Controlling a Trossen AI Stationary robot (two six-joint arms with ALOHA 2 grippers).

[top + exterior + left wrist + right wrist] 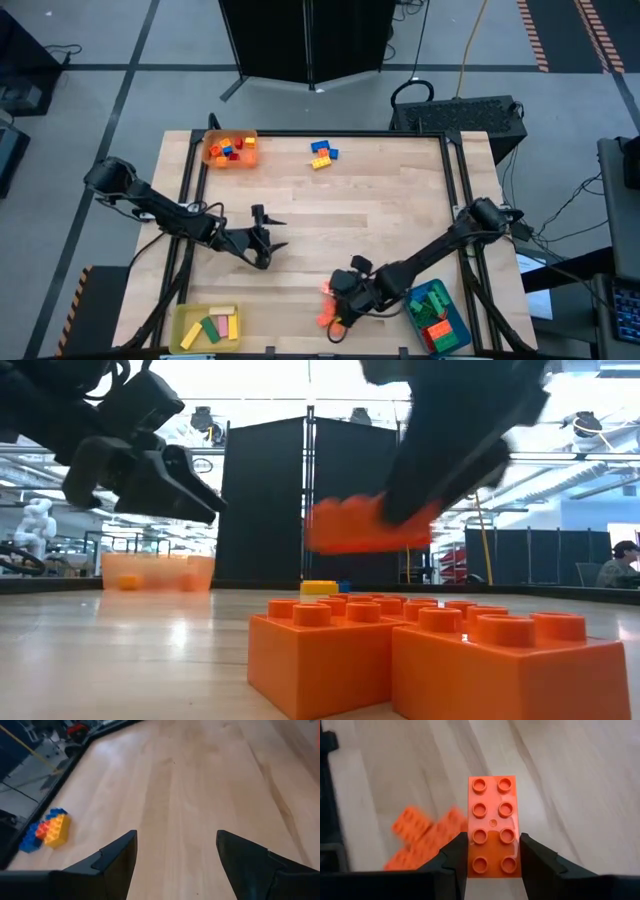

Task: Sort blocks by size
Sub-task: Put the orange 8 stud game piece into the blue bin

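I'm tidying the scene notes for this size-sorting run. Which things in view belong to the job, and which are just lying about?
Part of the job:
- orange block gripped in the right hand, lifted
- orange blocks on the table below it
- small block pile at the far edge
- orange tray, yellow tray, blue tray with sorted blocks
- left hand, open, empty

Lying about:
- black box behind the table

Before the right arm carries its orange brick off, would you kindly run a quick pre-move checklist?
1. Right pincer shut on the orange brick, fingers on both long sides: ok.
2. Brick lifted clear of the orange bricks on the table: ok.
3. Blue tray, holding green and red bricks, is beside the right arm: ok.
4. Left pincer open, empty, well apart at mid-table: ok.
5. Room in the blue tray for this brick: cannot tell.
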